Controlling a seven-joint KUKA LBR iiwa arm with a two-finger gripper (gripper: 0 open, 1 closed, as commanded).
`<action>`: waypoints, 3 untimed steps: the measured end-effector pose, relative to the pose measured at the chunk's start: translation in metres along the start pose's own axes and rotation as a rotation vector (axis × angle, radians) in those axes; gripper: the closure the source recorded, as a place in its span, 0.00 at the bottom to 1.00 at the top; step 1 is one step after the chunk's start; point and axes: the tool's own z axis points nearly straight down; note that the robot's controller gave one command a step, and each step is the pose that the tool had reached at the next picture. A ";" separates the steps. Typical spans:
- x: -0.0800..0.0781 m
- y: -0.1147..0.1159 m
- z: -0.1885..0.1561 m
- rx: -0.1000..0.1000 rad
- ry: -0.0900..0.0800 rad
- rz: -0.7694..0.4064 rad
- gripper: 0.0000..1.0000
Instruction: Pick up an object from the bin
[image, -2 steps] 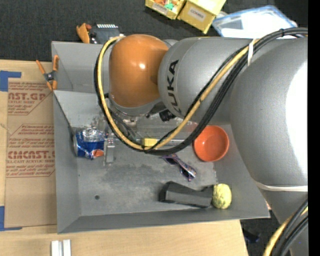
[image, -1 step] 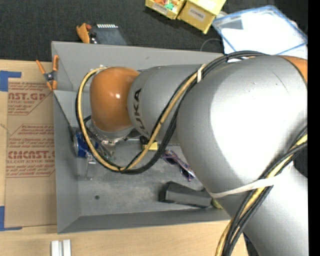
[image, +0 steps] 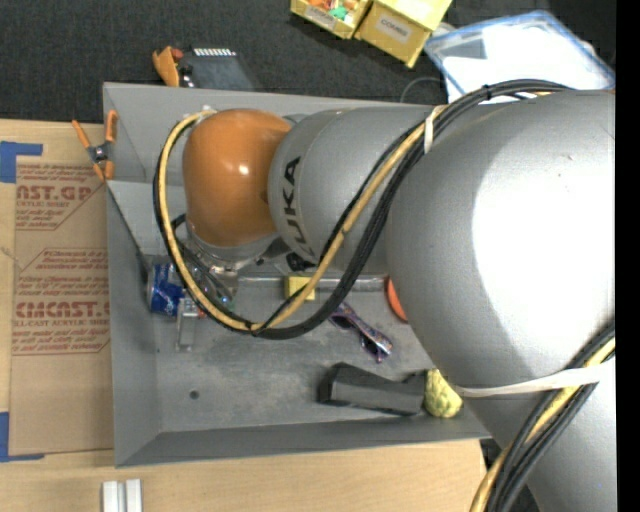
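Observation:
My gripper (image: 208, 278) reaches down at the left side of the bin, mostly hidden under the arm's orange cover. A crumpled blue and white packet (image: 163, 288) lies right beside it against the left wall, touching or nearly touching the gripper's left side. To the gripper's right, a small yellow block (image: 298, 287) rests next to a thin grey bar (image: 350, 282) running across the bin floor.
Toward the front lie a purple patterned strip (image: 367, 337), a dark grey block (image: 368, 391) and a yellow spongy lump (image: 443, 396). An orange thing (image: 395, 299) peeks out from under the arm. The arm covers much of the bin's back and its right end.

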 end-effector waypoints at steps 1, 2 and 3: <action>-0.010 0.001 0.026 0.000 0.001 0.294 0.00; -0.015 -0.006 0.067 -0.003 -0.013 0.114 0.00; -0.008 0.001 0.063 -0.004 -0.010 0.566 1.00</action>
